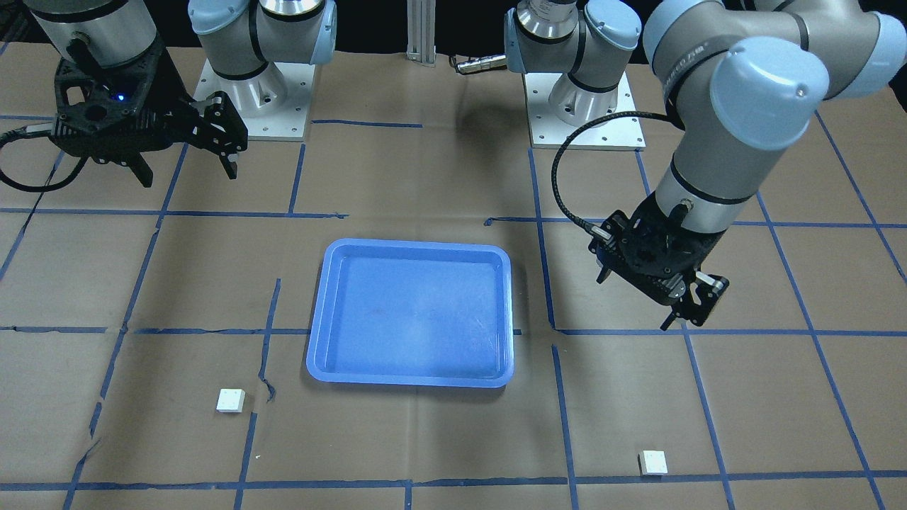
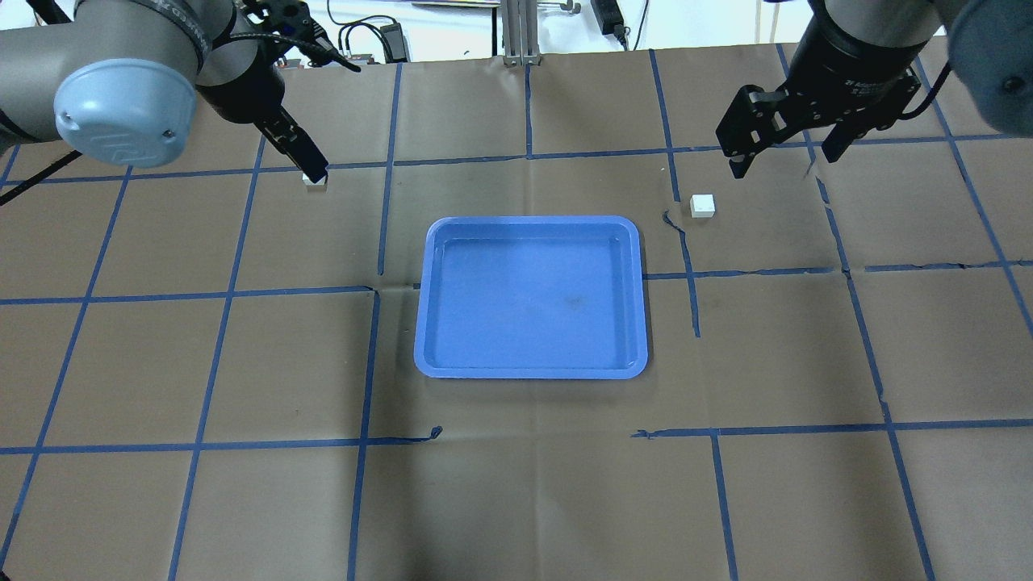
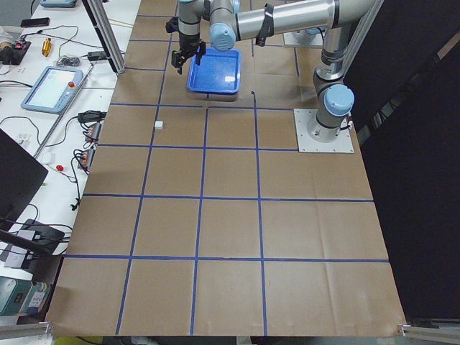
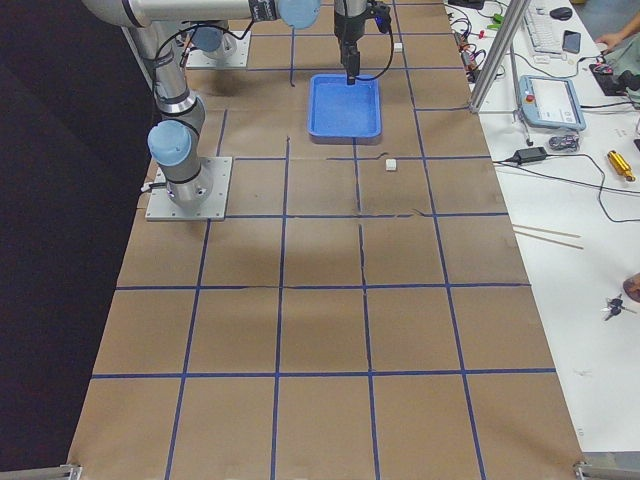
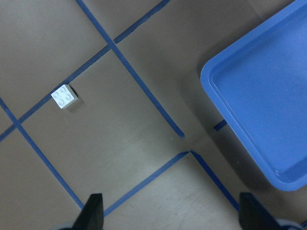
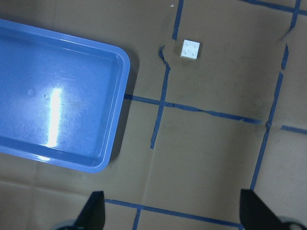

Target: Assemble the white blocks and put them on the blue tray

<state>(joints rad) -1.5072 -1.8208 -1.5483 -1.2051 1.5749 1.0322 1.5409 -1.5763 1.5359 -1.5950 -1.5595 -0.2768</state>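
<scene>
Both claws hang above the surface (image 1: pixel 439 439), nothing held.
- Left claw (image 5: pixel 171 215): jaws wide apart, tips at the bottom corners of its wrist view.
- Right claw (image 6: pixel 172 213): the same, wide apart.

Blue tray (image 2: pixel 524 323) lies mid-surface, between the arms. Neither block is in it. The blocks are not joined and lie well apart, one on each side of the tray.

Left-side white block (image 5: pixel 64 97): studs up, upper left of the left wrist view. It is well ahead of the tips and left of their midline, beside a crossing of blue tape lines (image 5: pixel 139 81). In the overhead view a finger overlaps its top edge. The front-facing view shows the claw raised and short of it, so I judge no contact.

Right-side white block (image 6: pixel 191 49): studs up, top centre of the right wrist view. It is ahead of the tips, a little right of the midline, with the tray at the frame's left.

Both blocks are square, so there is no long axis to favour. The left one sits cornerwise to the jaw line, so the wrist likely needs turning. The right one is nearly square to its jaws.

Each arm is nearer its own block.

Writing: small white lettering on the arm casings, too small to read. No mark visible on blocks or tray.
</scene>
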